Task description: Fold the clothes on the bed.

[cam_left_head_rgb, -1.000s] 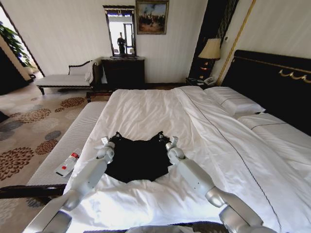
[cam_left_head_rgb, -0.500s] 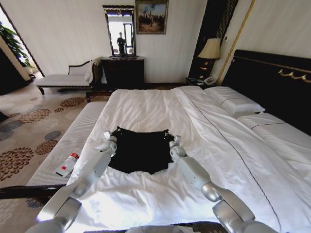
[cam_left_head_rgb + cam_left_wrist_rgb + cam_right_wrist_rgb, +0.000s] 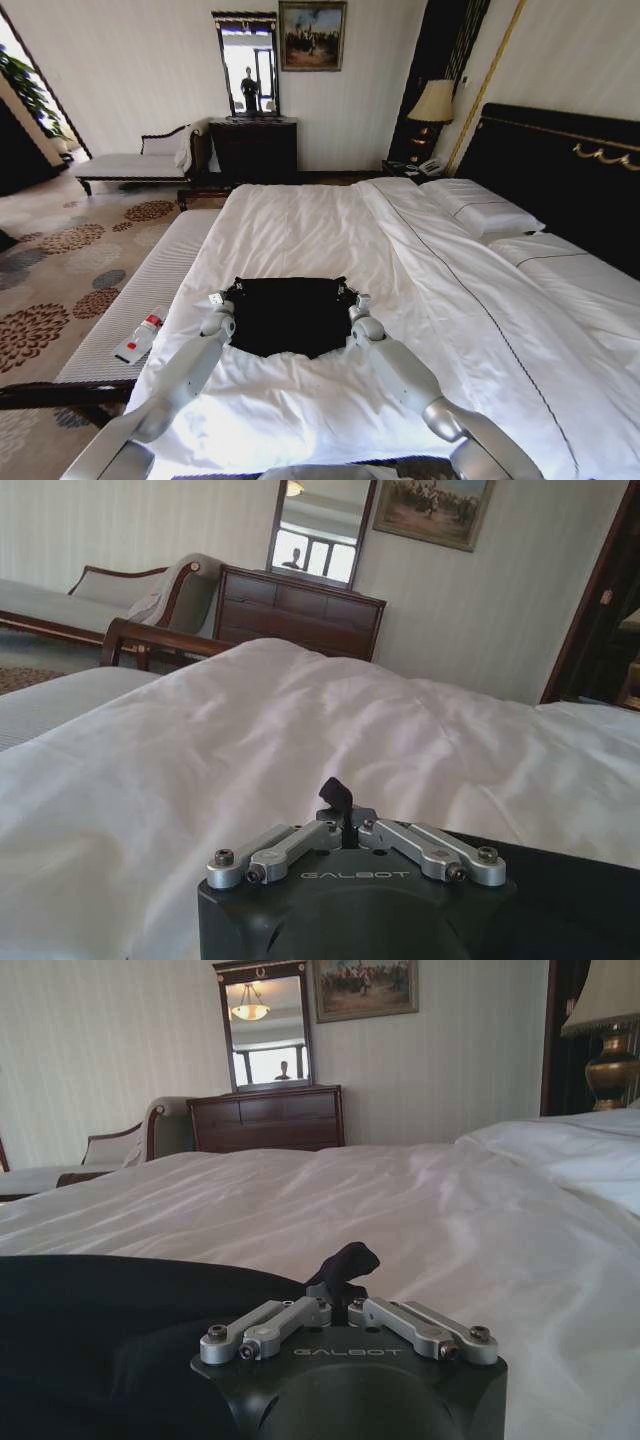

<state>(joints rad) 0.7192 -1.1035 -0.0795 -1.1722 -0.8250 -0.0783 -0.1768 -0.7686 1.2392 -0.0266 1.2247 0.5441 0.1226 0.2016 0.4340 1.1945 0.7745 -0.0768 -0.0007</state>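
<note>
My left gripper (image 3: 222,300) and right gripper (image 3: 356,302) each pinch a far corner of the black T-shirt (image 3: 288,316), lying near-center on the bed (image 3: 300,225).

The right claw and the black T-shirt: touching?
Touching. In the right wrist view, the right gripper is shut on a pinch of the black T-shirt.

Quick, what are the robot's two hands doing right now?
Left gripper: closed, pinching a corner of the black T-shirt on the bed.
Right gripper: closed, pinching the T-shirt's other corner.
</note>
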